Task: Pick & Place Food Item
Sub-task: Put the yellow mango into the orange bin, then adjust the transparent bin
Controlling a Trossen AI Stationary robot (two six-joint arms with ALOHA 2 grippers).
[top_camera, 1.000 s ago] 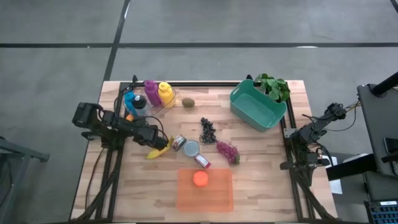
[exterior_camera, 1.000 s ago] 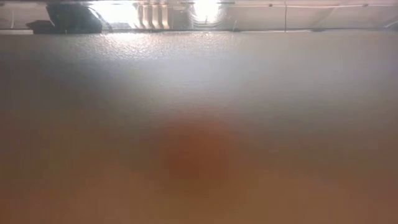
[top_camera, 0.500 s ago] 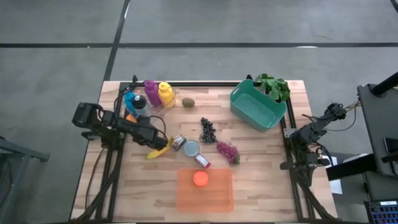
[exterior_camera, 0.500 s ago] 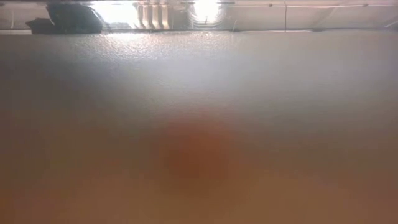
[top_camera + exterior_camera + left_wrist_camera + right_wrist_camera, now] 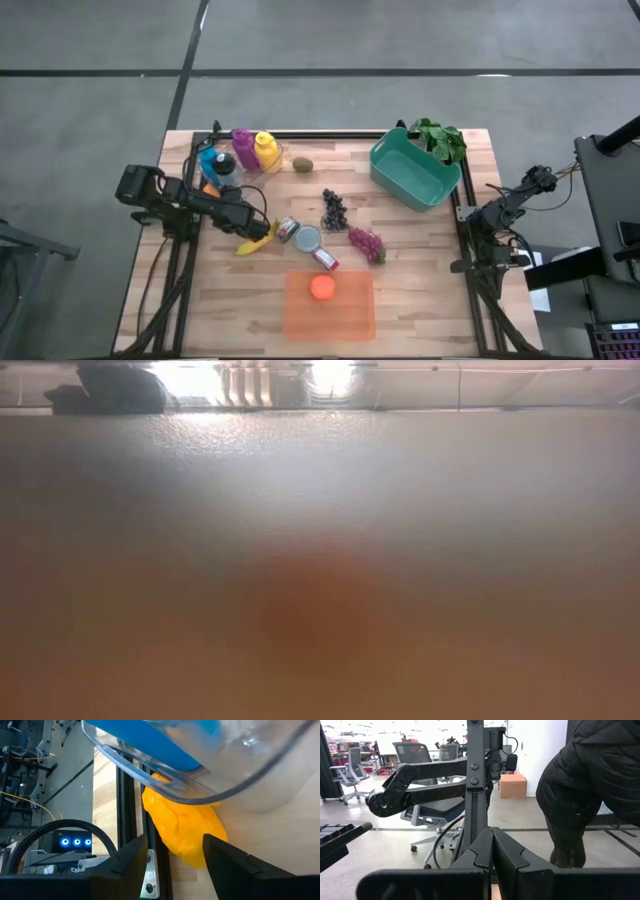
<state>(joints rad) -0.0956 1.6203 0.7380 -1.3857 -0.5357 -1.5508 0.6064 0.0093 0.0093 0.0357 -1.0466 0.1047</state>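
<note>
Nothing is seen to have shifted on the table since the earlier frames, and the right arm is found in the same pose, but the left gripper has turned. At the left gripper (image 5: 170, 865), the jaws are held partly spread with a yellow food item (image 5: 182, 827) framed just ahead of the gap between the fingers (image 5: 127, 857); whether contact has been made cannot be told. A clear container with a blue part (image 5: 165, 750) is seen close above that item in the left wrist view.

From overhead, the left gripper (image 5: 250, 222) is placed at the left side of the wooden table (image 5: 420, 290), beside a banana (image 5: 255, 243). Farther out, two tins (image 5: 297, 234), dark grapes (image 5: 334, 209), red grapes (image 5: 366, 243) and a kiwi (image 5: 303, 165) are scattered mid-table. An orange tray (image 5: 345, 310) holding an orange fruit (image 5: 322, 287) is set at the near edge (a likely drop-off, though that is only a judgement), and a teal bin (image 5: 412, 172) sits at the far right.

The right gripper (image 5: 492, 855) is parked over the table's right edge, its jaws pressed together and empty.

For a clean pick, the item should be centred between the fingers before closure, and the clear container should be cleared on the lift.
</note>
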